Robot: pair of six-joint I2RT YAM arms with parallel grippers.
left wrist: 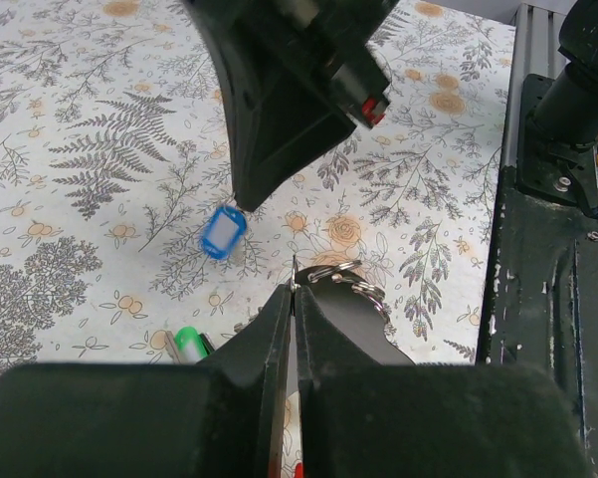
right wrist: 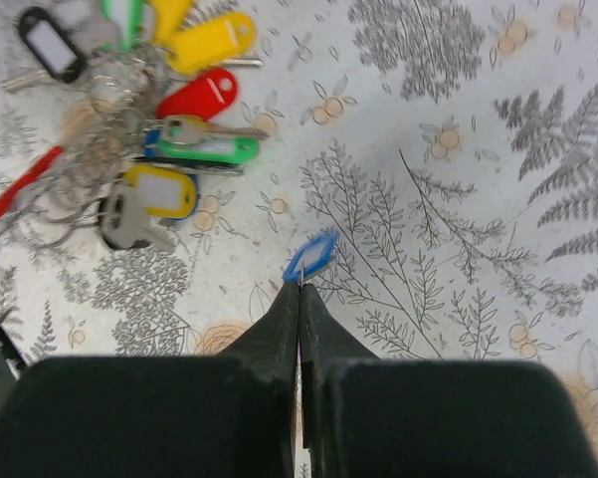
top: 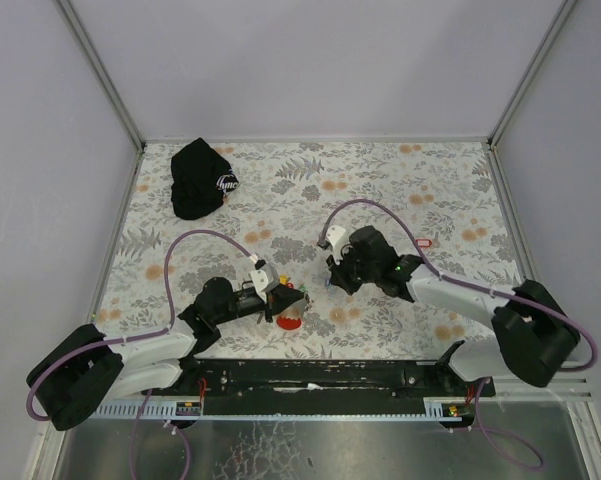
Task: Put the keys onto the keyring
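Observation:
My left gripper [left wrist: 295, 289] is shut on the thin metal keyring [left wrist: 350, 273], whose loops stick out to the right of the fingertips. Its red plastic piece [top: 292, 322] shows below the left gripper [top: 282, 300] in the top view. My right gripper [right wrist: 300, 283] is shut on the small ring of a blue-tagged key [right wrist: 311, 256], which hangs just past its tips. The blue tag [left wrist: 222, 231] also shows in the left wrist view, under the right gripper [top: 336, 272]. A bunch of keys lies at the upper left of the right wrist view: yellow [right wrist: 211, 40], red [right wrist: 197, 95], green [right wrist: 204, 149] and black [right wrist: 50, 42] tags.
A large black cap [top: 202, 178] with a white logo lies at the back left of the flowered cloth [top: 420, 190]. A lone small red tag [top: 423, 241] lies just behind the right arm. A black rail [top: 320, 375] runs along the near edge.

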